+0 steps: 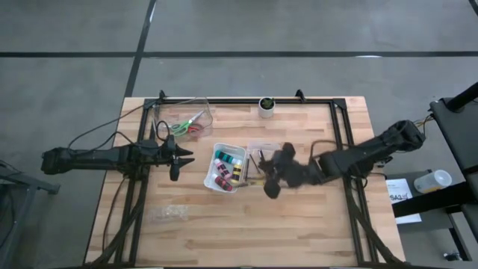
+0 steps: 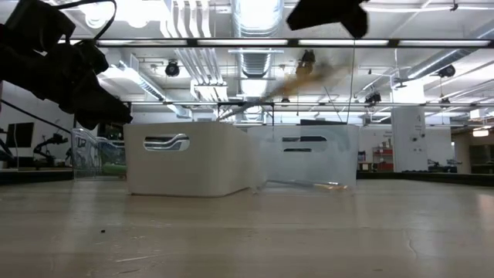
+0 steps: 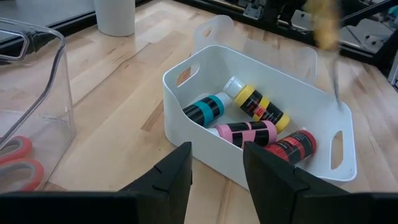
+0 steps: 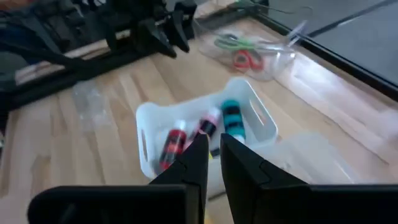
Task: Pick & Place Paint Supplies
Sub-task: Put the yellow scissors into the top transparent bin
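The paint bottles (image 3: 249, 124) lie in the white bin (image 1: 211, 169) mid-table. The left gripper (image 1: 176, 157) hovers spread just beside its left wall; the right gripper (image 1: 270, 183), nearly pressed together and pinching a paintbrush, hangs over the clear bin (image 1: 258, 147) alongside. Bare wood (image 1: 246, 224) stretches to the near edge.

A white bin (image 3: 186, 109) at the frame's centre holds a teal bottle with black bands (image 3: 205, 110), a yellow bottle with black bands (image 3: 261, 107), a pink bottle with black bands (image 3: 245, 133) and a red bottle (image 3: 292, 145), while red-handled scissors (image 3: 18, 158) lie at lower left in a clear plastic bin.
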